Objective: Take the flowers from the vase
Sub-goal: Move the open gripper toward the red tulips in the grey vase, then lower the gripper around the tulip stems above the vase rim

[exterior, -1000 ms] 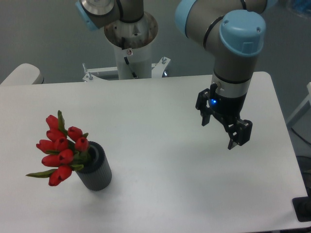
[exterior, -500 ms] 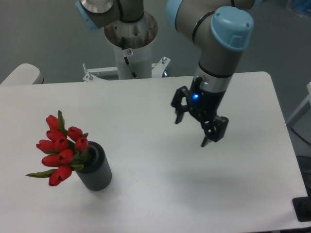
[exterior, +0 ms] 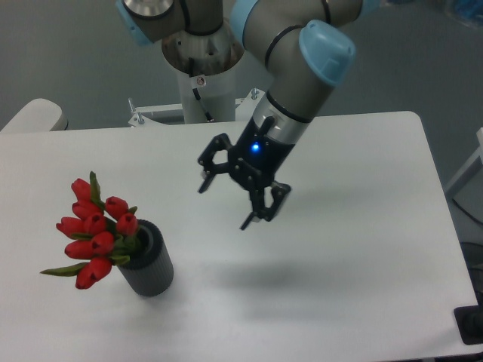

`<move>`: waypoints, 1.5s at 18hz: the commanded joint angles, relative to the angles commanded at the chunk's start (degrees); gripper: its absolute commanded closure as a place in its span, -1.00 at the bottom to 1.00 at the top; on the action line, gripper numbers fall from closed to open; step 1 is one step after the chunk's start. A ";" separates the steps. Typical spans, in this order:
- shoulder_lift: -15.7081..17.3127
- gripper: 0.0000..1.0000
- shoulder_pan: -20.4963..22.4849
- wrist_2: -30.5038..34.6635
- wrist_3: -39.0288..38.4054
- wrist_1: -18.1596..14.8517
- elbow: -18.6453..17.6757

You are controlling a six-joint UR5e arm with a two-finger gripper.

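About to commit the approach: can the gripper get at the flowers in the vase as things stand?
Probably yes. The gripper hangs open above bare table, nothing lies between it and the flowers, which lean out of the vase.

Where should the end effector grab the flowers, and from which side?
Probably low on the bunch, where the stems gather just above the vase mouth, not on the buds. The flowers lean out up and left of the rim, so come from above and the right, the open end effector spanning the narrow stem cluster. The stems are mostly hidden.
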 joint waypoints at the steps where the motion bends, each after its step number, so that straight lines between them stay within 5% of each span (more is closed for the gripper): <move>1: 0.09 -1.00 0.00 -2.13 -0.09 1.50 -1.50; 8: 1.93 -1.00 -3.07 -2.94 -2.80 10.99 -7.39; 14: 0.00 -1.00 -6.41 -2.32 -2.90 16.18 -7.75; 27: -3.87 -1.00 -9.31 -2.23 -2.99 20.14 -7.22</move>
